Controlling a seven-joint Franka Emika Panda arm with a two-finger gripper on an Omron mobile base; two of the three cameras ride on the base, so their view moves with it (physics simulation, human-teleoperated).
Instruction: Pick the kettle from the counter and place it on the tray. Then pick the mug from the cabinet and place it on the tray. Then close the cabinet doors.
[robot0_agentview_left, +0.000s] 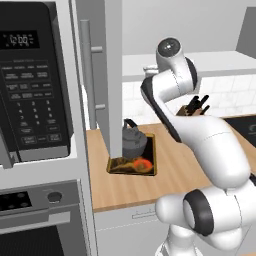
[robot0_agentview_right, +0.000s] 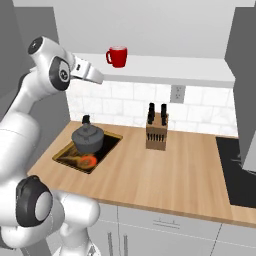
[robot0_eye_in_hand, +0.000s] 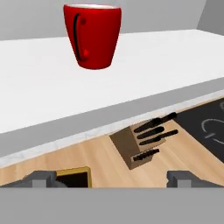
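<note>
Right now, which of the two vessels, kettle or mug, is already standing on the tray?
The dark grey kettle stands on the tray; the red mug is on the white cabinet shelf.

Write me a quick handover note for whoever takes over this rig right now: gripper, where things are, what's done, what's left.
Gripper: open, empty, raised in front of the cabinet shelf, short of the mug.
Kettle: sits on the tray on the counter. Done.
Mug: upright on the shelf, untouched.
Cabinet doors: both doors stand open.
Left: grasp the mug, set it on the tray beside the kettle, close the doors.
</note>
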